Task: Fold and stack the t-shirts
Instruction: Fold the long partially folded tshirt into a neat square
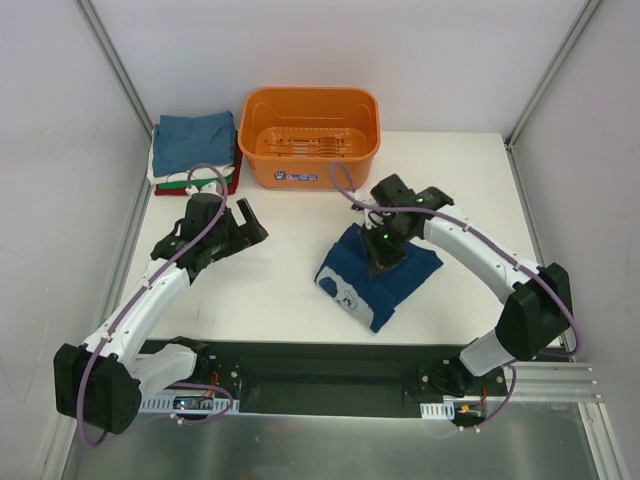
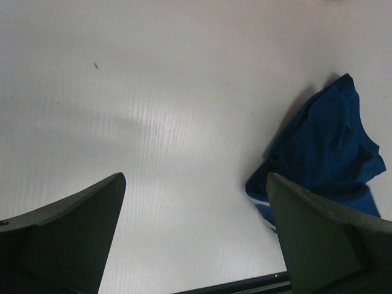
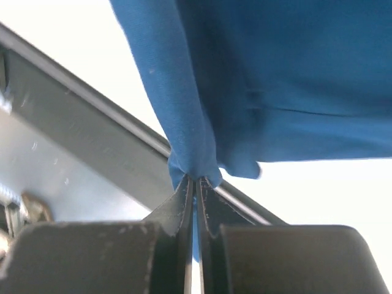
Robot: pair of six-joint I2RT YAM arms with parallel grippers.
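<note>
A dark navy-blue t-shirt (image 1: 385, 275) with a white print lies bunched at the table's middle right. My right gripper (image 1: 381, 262) is shut on a fold of it; in the right wrist view the blue cloth (image 3: 275, 73) is pinched between the closed jaws of that gripper (image 3: 195, 181). My left gripper (image 1: 243, 222) is open and empty over bare table left of the shirt; its view shows the shirt (image 2: 334, 153) at the right beyond the wide-open gripper (image 2: 196, 184). A stack of folded t-shirts (image 1: 193, 150), teal-blue on top, sits at the back left.
An orange plastic basket (image 1: 309, 135) stands at the back centre, right of the folded stack. A black rail (image 1: 320, 375) runs along the table's near edge. Grey walls with metal posts close in the left and right sides.
</note>
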